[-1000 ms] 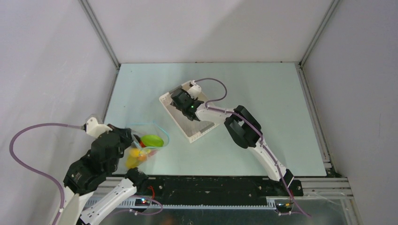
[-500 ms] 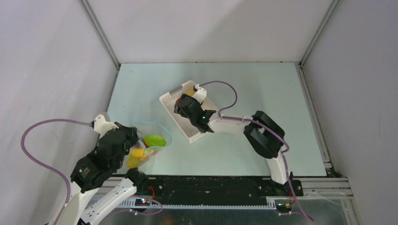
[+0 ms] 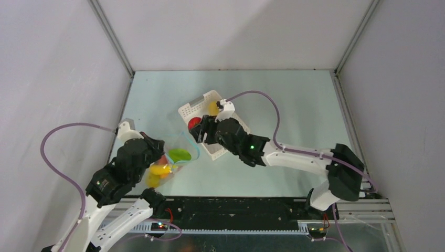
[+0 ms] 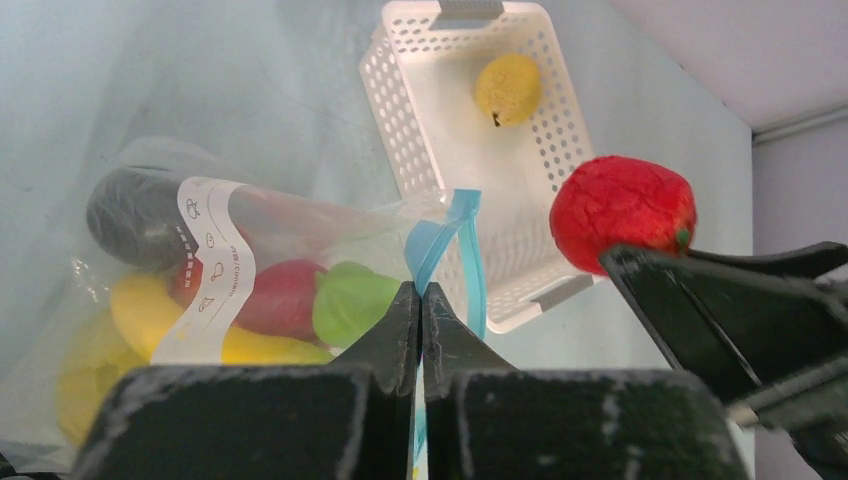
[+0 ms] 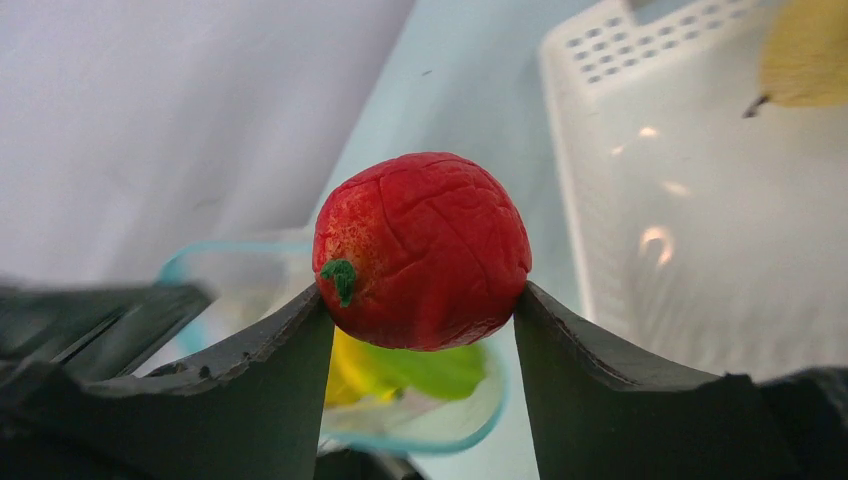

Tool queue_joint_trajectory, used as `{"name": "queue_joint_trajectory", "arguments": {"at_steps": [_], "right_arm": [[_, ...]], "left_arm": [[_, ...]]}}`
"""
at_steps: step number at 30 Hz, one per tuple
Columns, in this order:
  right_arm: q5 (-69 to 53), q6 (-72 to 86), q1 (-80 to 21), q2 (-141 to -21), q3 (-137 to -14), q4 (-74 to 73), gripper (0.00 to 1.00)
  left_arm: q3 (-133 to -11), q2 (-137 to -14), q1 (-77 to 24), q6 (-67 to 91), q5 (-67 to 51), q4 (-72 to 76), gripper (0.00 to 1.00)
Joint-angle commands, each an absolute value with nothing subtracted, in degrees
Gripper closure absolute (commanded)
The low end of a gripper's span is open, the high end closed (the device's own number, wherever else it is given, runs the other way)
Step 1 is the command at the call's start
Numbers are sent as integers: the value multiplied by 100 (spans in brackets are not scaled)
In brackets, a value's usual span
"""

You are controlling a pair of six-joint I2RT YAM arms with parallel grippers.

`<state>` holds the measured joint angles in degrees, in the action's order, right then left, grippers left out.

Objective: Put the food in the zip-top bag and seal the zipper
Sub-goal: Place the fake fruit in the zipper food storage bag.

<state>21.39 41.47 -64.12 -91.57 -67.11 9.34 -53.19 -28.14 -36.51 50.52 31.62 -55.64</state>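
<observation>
Since a second ago the red apple (image 5: 422, 250) has come out of the white slotted basket (image 4: 385, 110) and travelled left toward the bag, while the left arm has carried the bag a little up and to the right to meet it. It now sits clamped between both fingers of the right gripper (image 5: 420, 297), which close around its sides with the small green stem facing the wrist camera. It hangs at the basket's left edge, near the bag's mouth but not inside it. The zip-top bag (image 4: 290, 230) is held up by the left gripper, mouth open toward the basket, white label patch (image 4: 213, 268) facing up. Inside it are a green piece (image 4: 355, 303), another red piece (image 4: 275, 295), yellow pieces (image 4: 140, 310) and a dark piece (image 4: 130, 212) at the far end. The zipper (image 4: 432, 250) curls up as a light-blue loop at the mouth, unsealed. The left gripper (image 4: 420, 320) is pinched narrow on that blue strip, its two fingers nearly touching with the strip between them. A yellow pear (image 4: 508, 88) lies alone in the basket's far end.
</observation>
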Motion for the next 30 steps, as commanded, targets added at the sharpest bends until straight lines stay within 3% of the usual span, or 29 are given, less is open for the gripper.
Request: {"name": "queue_joint_trajectory", "arguments": {"at_steps": [1, 13, 30], "right_arm": [[1119, 3721, -6657, -8549, -6488, 1055, 50], [824, 4260, -6936, -8515, -6462, 569, 53], [-487, 4252, -6890, -9569, -6920, 974, 49]], "left_arm": [[-5312, -2975, -3667, 4817, 2599, -5091, 100], [-5045, -2916, -3672, 4715, 1591, -4620, 100], [-5257, -3110, -3667, 4460, 1549, -4702, 100]]}}
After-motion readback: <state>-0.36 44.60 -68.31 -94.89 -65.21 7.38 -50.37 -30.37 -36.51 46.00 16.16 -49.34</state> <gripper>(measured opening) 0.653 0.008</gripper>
